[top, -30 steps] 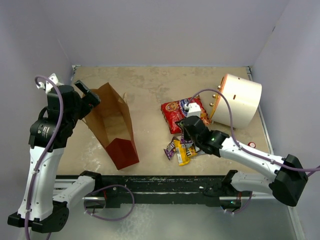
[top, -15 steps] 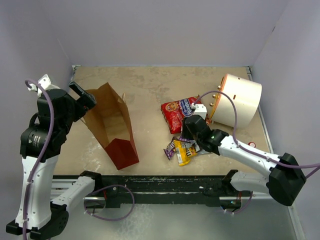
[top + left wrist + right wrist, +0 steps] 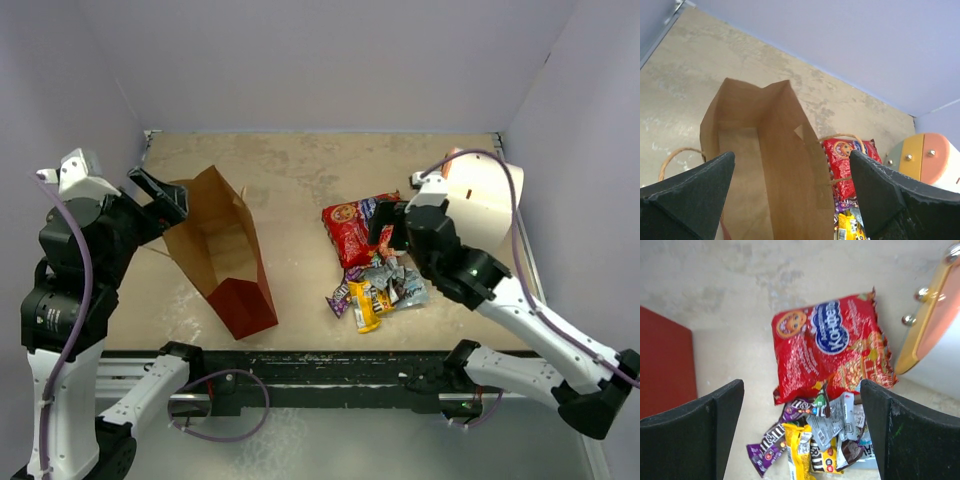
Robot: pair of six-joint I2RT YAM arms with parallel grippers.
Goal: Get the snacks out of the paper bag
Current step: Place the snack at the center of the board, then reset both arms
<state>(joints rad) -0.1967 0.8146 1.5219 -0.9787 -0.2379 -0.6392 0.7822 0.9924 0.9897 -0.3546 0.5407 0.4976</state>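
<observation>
Left gripper [image 3: 160,193]: open, fingers spread at the mouth of the paper bag [image 3: 225,250], which rests on the worktop [image 3: 300,170] left of centre. The snacks, a red packet [image 3: 350,228] and small candy wrappers [image 3: 375,292], lie outside the bag, to its right. Right gripper [image 3: 388,232]: open, directly above them.

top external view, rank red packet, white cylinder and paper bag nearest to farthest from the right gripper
From the right gripper:
1. red packet, just below it and to its left
2. white cylinder, on its right near the wall
3. paper bag, across the table on the left side
</observation>
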